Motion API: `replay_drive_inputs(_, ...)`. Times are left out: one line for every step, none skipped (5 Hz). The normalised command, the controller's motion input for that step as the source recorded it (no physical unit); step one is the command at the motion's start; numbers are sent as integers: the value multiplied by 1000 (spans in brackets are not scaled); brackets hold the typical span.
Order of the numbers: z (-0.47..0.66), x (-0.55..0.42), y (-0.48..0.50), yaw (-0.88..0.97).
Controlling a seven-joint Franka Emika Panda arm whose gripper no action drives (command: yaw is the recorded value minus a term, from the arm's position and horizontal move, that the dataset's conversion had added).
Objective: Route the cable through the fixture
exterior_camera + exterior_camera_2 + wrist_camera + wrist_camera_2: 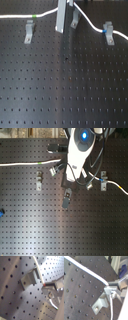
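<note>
The white cable (90, 20) runs across the black perforated board in the first exterior view, with a green band (34, 16) on the left and a blue band (105, 31) on the right. It rises between them to where my gripper (108, 288) is shut on it. One grey finger (62, 17) hangs just left of the middle fixture (75, 21). Both wrist views show the cable (38, 269) entering the fingertips beside that metal fixture (28, 279), not inside it. In the second exterior view the arm (80, 148) hides the grasp.
Two more metal clips stand on the board, a left clip (29, 32) under the green band and a right clip (108, 32) touching the cable at the blue band. The board (65, 90) extends toward the first exterior view's bottom.
</note>
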Motion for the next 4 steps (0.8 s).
replay_drive_inputs(269,-57,-5,-245)
replay_drive_inputs(199,-146,-33,-257)
replay_drive_inputs(239,-220,43,-185)
replay_drive_inputs(282,-233,153,-57)
